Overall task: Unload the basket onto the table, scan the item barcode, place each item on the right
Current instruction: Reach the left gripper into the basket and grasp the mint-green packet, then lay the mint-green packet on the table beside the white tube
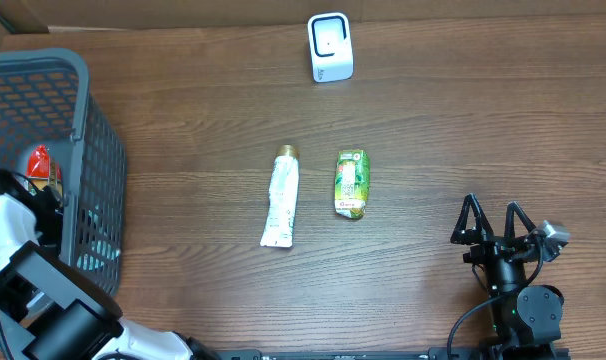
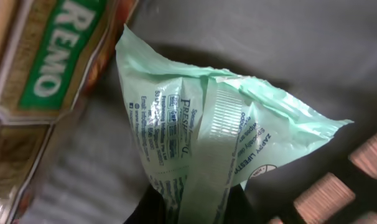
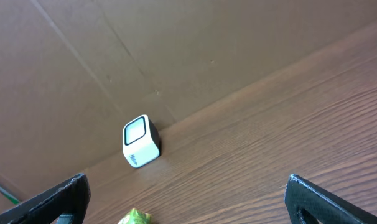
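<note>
**Left arm takes hold of a packet in the basket**

Inside the grey plastic mesh basket (image 1: 43, 62) at the surface's (image 1: 433, 130) left edge, we see the left arm's (image 1: 23, 250) jaws pinched shut on a crinkled pale green plastic packet (image 2: 207, 124), which stands up from between them just beside a brown carton (image 2: 45, 68) with a green label reading "REMO". The right arm (image 1: 518, 300) sits at the near edge towards the right corner, its jaws spread wide and holding nothing. A small white cube-shaped barcode scanner (image 1: 330, 47) stands at the far edge. A white tube with a gold cap (image 1: 280, 197) and a green pouch (image 1: 351, 183) lie side by side, apart, near the middle.
</note>
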Tool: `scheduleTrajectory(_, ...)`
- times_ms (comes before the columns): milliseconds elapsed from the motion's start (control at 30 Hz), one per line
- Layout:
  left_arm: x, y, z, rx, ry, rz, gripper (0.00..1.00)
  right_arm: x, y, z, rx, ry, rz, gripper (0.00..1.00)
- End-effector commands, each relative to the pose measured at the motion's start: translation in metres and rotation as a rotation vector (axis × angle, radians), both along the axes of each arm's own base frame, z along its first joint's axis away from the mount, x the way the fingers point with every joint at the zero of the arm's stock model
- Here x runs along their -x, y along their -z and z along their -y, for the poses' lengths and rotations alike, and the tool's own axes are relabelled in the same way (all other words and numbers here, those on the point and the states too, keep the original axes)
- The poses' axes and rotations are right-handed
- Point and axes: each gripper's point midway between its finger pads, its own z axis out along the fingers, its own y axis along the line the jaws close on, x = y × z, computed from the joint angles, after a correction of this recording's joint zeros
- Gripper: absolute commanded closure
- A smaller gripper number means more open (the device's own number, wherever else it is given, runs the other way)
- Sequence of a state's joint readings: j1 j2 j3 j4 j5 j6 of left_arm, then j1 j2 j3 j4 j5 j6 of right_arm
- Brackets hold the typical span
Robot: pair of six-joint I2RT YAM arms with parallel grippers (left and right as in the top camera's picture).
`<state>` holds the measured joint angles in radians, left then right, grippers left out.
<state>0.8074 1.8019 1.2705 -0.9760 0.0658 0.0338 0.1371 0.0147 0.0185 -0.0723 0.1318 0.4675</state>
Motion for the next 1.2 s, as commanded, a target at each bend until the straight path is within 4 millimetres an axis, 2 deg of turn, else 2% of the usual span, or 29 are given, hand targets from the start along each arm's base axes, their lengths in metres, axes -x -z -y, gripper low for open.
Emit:
scheduleTrajectory(0,-0.03,-0.055,-0.022,-0.065,-0.052,0.091,0.96,0.0,0.001,0.002,0.0,0.01,0.006,0.0)
scheduleTrajectory(67,-0.036,-0.086,-0.028,-0.087,-0.066,0.118,0.96,0.0,0.001,0.002,0.0,0.01,0.006,0.0)
scheduleTrajectory(233,-0.049,-0.182,-0.038,-0.185,-0.061,0.226,0.96,0.0,0.001,0.002,0.0,0.01,0.007,0.0)
scheduleTrajectory(367,-0.062,-0.261,-0.028,-0.252,-0.026,0.393,0.96,0.0,0.001,0.002,0.0,0.01,0.007,0.0)
scheduleTrajectory(467,-0.072,-0.318,-0.001,-0.244,0.038,0.569,0.96,0.0,0.001,0.002,0.0,0.01,0.007,0.0)
scheduleTrajectory(533,-0.08,-0.352,0.033,-0.189,0.119,0.704,0.96,0.0,0.001,0.002,0.0,0.01,0.007,0.0)
scheduleTrajectory(600,-0.085,-0.377,0.078,-0.109,0.23,0.81,0.96,0.0,0.001,0.002,0.0,0.01,0.006,0.0)
scheduleTrajectory(667,-0.083,-0.377,0.105,-0.08,0.3,0.796,0.96,0.0,0.001,0.002,0.0,0.01,0.006,0.0)
scheduleTrajectory(767,-0.09,-0.358,0.149,-0.014,0.43,0.725,0.96,0.0,0.001,0.002,0.0,0.01,0.006,0.0)
scheduleTrajectory(867,-0.1,-0.331,0.198,0.094,0.555,0.646,0.96,0.0,0.001,0.002,0.0,0.01,0.007,0.0)
scheduleTrajectory(933,-0.103,-0.306,0.225,0.147,0.616,0.557,0.96,0.0,0.001,0.002,0.0,0.01,0.007,0.0)
scheduleTrajectory(1033,-0.103,-0.263,0.249,0.17,0.634,0.4,0.96,0.0,0.001,0.002,0.0,0.01,0.006,0.0)
scheduleTrajectory(1167,-0.094,-0.203,0.255,0.078,0.581,0.168,0.96,0.0,0.001,0.002,0.0,0.01,0.007,0.0)
